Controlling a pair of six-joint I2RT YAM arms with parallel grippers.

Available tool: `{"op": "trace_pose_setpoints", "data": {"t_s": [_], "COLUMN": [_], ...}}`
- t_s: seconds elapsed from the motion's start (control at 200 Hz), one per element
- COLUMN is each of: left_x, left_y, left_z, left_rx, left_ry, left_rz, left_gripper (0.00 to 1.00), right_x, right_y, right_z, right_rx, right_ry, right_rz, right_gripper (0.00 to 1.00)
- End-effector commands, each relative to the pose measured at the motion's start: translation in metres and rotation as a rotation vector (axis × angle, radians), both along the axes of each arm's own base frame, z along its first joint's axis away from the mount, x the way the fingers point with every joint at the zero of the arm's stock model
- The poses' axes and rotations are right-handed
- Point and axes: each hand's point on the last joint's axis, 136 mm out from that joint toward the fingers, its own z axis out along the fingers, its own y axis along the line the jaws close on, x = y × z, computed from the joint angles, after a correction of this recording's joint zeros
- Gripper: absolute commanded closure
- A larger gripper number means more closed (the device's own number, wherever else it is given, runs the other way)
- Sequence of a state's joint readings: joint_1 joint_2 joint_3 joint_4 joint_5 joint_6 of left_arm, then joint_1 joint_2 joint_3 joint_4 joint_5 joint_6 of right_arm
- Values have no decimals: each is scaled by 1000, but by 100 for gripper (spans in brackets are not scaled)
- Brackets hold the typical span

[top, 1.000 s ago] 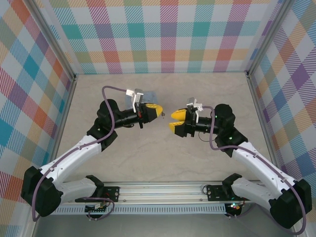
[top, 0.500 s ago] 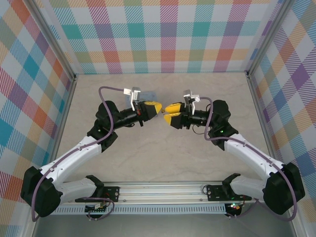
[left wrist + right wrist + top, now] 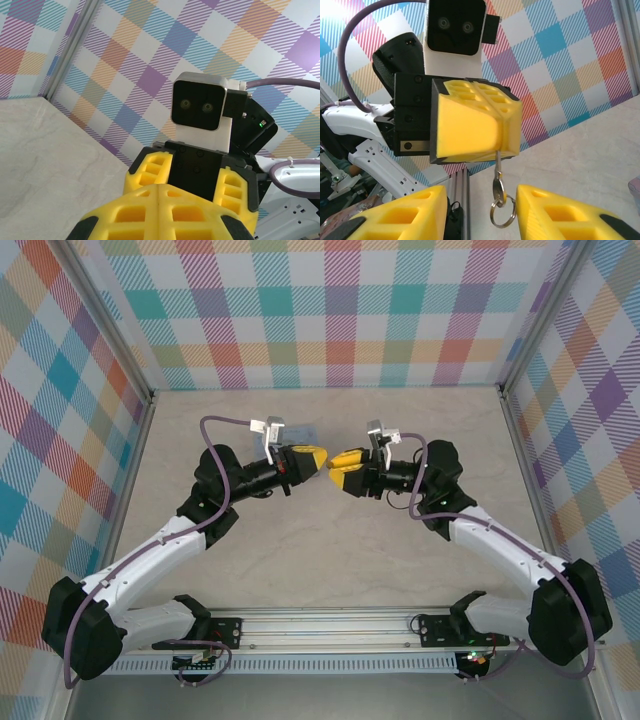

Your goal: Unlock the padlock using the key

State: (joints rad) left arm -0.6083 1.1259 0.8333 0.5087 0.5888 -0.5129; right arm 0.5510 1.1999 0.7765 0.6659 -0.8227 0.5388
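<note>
Below the closed left gripper (image 3: 496,144), which pinches its upper end, the key (image 3: 498,186) hangs between the fingers of the open right gripper (image 3: 482,212). The right gripper should close squarely on the key's head rather than its loose ring, without tugging.

Pastel plaid walls (image 3: 340,310) enclose a pale, marbled beige tabletop (image 3: 330,570), evenly lit.

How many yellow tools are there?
2. The left tool, shut on the key, points right; the right tool, open, faces it tip to tip, its fingers either side of the key.
</note>
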Motion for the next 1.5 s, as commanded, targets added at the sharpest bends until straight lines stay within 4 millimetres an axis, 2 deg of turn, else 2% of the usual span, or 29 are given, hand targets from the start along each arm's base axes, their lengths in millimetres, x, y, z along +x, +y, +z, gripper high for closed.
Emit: {"op": "trace_pose_setpoints", "data": {"t_s": [0.0, 0.215, 0.785, 0.97, 1.03, 1.07, 1.4, 1.445, 1.495], "left_x": [-5, -3, -1, -2, -3, -3, -10, -9, -7], "left_y": [-3, -4, -4, -4, -4, -4, -4, -1, 5], "left_z": [10, 6, 5, 6, 4, 1, -15, -16, -17], "left_rx": [-33, -27, -28, -27, -22, -15, 72, 88, 108], "left_ry": [-29, -21, -18, -22, -24, -22, -42, -43, -48], "left_rz": [-12, -10, -3, -7, -6, -5, -31, -6, 30], "left_gripper": [100, 100, 100, 100, 85, 78, 59, 50, 36], "right_x": [-7, -6, -5, -3, -3, -3, -10, -8, -5], "right_y": [2, 4, 4, 3, 3, 3, -5, -8, -12], "right_z": [22, 21, 17, 18, 11, 11, 1, -6, -15], "right_rx": [39, 34, 16, 10, -16, -23, -152, -191, -238], "right_ry": [-66, -59, -49, -60, -33, -33, -41, -33, -25], "right_rz": [36, 40, 27, 11, 10, 7, -24, -47, -82], "right_gripper": [61, 68, 96, 99, 99, 99, 99, 99, 99]}}
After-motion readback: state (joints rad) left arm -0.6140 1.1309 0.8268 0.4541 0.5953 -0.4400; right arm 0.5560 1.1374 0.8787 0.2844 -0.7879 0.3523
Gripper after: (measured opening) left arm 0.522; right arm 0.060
